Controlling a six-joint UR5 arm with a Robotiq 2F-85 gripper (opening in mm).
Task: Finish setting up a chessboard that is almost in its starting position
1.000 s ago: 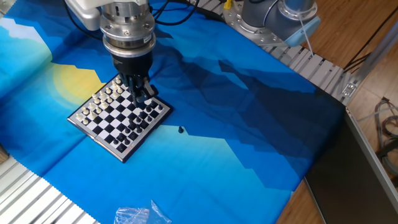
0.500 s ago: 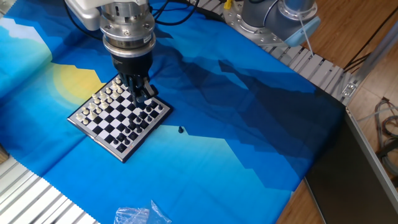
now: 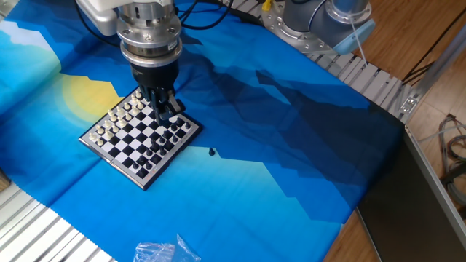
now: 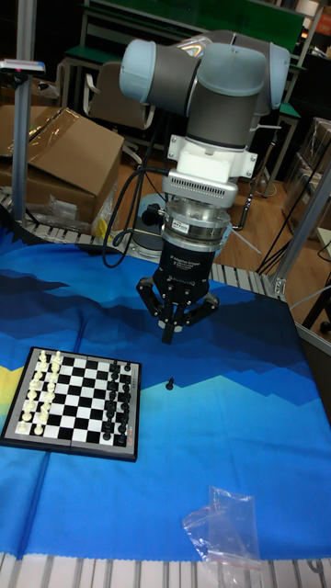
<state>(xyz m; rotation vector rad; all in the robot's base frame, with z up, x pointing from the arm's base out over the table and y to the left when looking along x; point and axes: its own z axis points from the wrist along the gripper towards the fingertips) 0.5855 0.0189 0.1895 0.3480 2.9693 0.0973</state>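
Observation:
The chessboard [image 3: 113, 161] lies on the blue cloth at the left, with white pieces along its far-left side and black pieces along its near-right side. In the tall fixed view the chessboard [image 4: 70, 448] is at the lower left. One small black piece [image 3: 212, 152] stands alone on the cloth just off the board's right side, also visible as the black piece [image 4: 171, 382]. My gripper [image 4: 168, 333] hangs well above the cloth, between the board's black side and the stray piece, fingers drawn together. In the fixed view the gripper [image 3: 166, 109] overlaps the board's far corner. Nothing shows between the fingers.
A crumpled clear plastic bag [image 3: 164, 251] lies near the cloth's front edge, also seen as the bag [image 4: 225, 524]. Ribbed metal table edges [image 3: 364, 73] border the cloth. A cardboard box [image 4: 64, 156] and the arm's base [image 3: 320, 22] sit behind the table.

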